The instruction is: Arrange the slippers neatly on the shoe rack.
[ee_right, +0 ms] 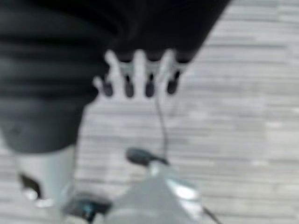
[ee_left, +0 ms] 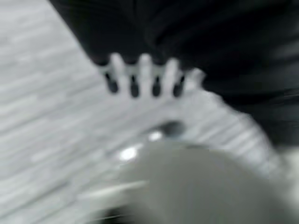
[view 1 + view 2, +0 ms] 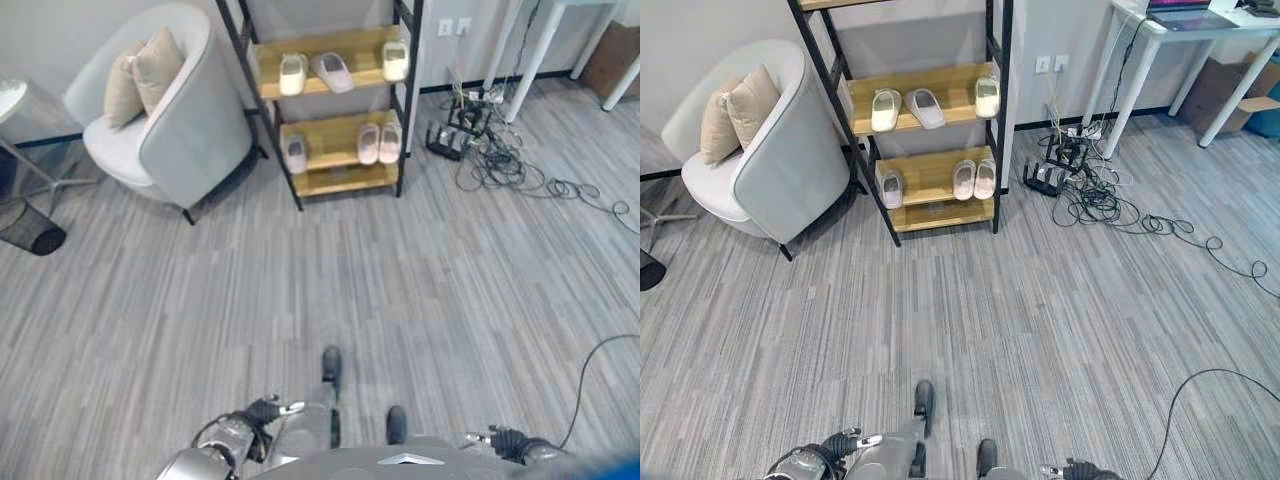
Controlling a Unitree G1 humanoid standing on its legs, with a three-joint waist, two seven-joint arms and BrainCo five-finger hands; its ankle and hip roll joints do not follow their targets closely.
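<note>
A black-framed shoe rack (image 3: 325,180) with wooden shelves stands against the far wall. Its upper shelf holds a white slipper (image 3: 292,73), a pinkish slipper (image 3: 333,71) lying at an angle and another white slipper (image 3: 396,60). On the lower shelf a single slipper (image 3: 295,152) lies at the left and a pair (image 3: 379,143) sits side by side at the right. My left hand (image 3: 262,410) and right hand (image 3: 497,438) hang low at my sides, far from the rack. Both hands are open, with relaxed fingers (image 2: 140,70) (image 1: 140,70) that hold nothing.
A grey armchair (image 3: 180,130) with two beige cushions stands left of the rack. A black wire bin (image 3: 28,228) sits at the far left. Tangled cables and a power strip (image 3: 500,150) lie right of the rack, under a white table (image 3: 1140,40).
</note>
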